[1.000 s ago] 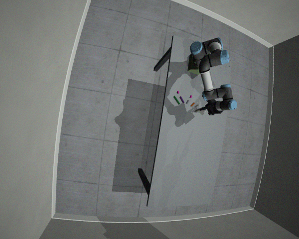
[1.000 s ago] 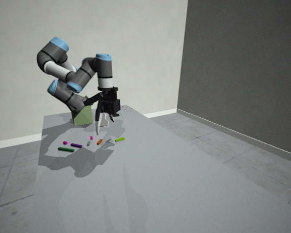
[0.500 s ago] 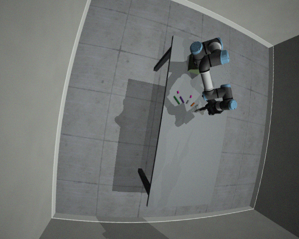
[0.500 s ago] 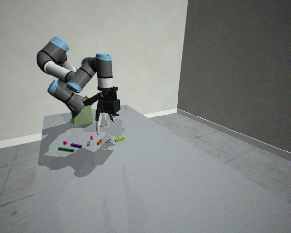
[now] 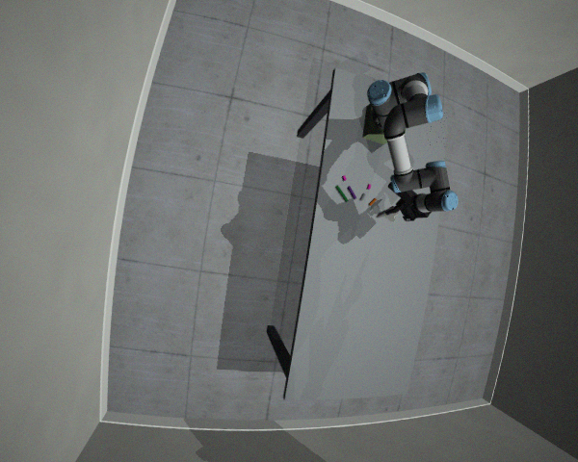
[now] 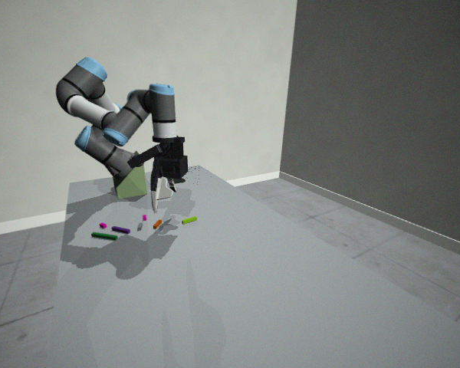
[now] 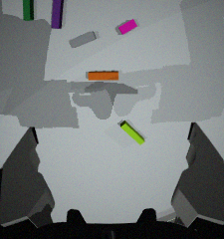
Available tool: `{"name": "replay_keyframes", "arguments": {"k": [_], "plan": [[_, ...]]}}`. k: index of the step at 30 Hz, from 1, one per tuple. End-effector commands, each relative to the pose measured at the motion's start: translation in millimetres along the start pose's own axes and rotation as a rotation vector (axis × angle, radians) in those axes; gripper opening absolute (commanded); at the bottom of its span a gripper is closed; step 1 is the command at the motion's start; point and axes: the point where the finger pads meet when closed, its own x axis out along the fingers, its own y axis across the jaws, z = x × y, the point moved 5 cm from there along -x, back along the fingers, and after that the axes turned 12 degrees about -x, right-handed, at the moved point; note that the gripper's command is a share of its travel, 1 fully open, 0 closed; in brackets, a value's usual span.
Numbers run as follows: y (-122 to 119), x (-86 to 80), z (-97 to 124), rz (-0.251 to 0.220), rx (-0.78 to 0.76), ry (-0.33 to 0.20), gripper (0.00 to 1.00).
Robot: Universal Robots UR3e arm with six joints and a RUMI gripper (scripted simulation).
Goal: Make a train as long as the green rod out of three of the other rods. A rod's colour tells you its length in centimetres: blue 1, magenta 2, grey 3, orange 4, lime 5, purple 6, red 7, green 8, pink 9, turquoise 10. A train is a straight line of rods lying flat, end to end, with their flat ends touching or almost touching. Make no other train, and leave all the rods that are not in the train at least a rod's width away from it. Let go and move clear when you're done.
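My gripper is open and empty, hanging above the table. In the wrist view a lime rod lies at a slant between and ahead of the fingers. Beyond it lies an orange rod. Further on are a grey rod and a magenta rod. The purple rod and green rod lie side by side, apart. All rods lie separate.
A second magenta rod lies beyond the green rod. The arm's green wedge base stands at the table's back. The grey table stretches far forward; its left edge is near the rods.
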Motion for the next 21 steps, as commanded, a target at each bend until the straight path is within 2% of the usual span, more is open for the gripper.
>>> {"name": "replay_keyframes", "arguments": {"k": [1,11,21], "plan": [[0,-1.2,-8,-0.003,-0.159,-0.004,1.0],[0,-2.2,-15,-0.003,-0.299,-0.005,1.0],[1,-3.4,-25,-0.003,-0.504,-0.005,1.0]]}}
